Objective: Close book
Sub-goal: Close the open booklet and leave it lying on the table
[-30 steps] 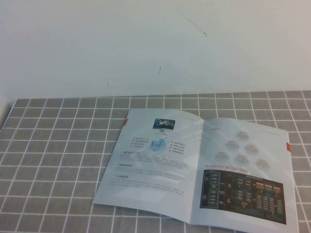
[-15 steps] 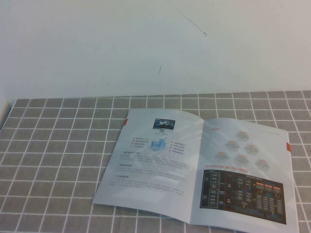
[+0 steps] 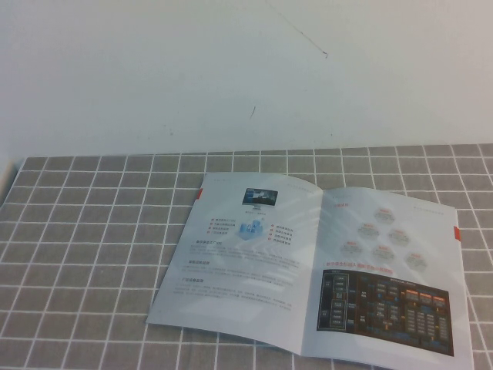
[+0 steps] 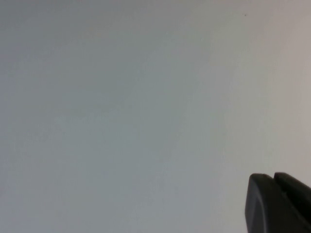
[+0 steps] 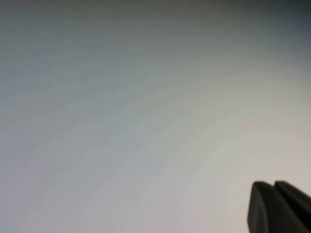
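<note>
A thin booklet (image 3: 308, 266) lies open and flat on the grey tiled tablecloth (image 3: 85, 231), right of centre in the high view. Its left page carries text and small pictures; its right page has round diagrams and a dark chart. Neither arm appears in the high view. In the left wrist view my left gripper (image 4: 273, 178) points at a blank white wall, its two black fingertips pressed together with nothing between them. My right gripper (image 5: 273, 185) looks the same in the right wrist view, fingertips together against blank white. The booklet is in neither wrist view.
A white wall (image 3: 231, 69) with a few faint marks rises behind the table. The booklet's right page reaches close to the right and front edges of the high view. Bare tablecloth spreads to the left of the booklet.
</note>
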{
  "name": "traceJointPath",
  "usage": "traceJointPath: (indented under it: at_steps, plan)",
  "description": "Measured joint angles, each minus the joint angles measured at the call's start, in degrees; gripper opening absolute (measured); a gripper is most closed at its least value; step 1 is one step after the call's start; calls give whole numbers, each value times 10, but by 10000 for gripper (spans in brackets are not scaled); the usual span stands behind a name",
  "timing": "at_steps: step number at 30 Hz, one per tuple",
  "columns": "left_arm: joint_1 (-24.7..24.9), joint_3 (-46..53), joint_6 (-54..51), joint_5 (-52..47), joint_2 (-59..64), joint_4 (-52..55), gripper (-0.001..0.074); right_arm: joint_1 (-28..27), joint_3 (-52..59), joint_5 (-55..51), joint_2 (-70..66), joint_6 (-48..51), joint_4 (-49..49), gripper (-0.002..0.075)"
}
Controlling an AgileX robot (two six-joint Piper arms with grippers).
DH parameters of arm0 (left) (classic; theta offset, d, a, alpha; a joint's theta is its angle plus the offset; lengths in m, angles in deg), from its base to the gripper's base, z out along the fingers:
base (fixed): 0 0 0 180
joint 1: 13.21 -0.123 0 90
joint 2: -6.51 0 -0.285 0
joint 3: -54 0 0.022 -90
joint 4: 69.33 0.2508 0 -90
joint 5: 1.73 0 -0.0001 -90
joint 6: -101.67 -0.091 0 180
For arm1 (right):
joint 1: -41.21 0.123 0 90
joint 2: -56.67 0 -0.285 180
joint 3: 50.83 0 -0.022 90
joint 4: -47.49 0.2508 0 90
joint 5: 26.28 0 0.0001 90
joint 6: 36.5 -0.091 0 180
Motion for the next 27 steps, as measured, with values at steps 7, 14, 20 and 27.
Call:
traceJointPath:
  at_steps: [7, 14, 20, 27]
  plan:
    - [0, 0, 13, 1, 0, -14, -4, 0, -103, -248, 0, -36, -4, -1]
    - [-1, -54, 167, -273, 0, 21, -4, 0, -280, -597, -21, -35, -4, -1]
    - [-1, -179, 227, -534, 7, 78, -4, 0, -383, -757, -127, -15, -1, -1]
    - [-1, -264, 231, -744, 98, 77, -4, 0, -452, -939, -283, 147, 120, -1]
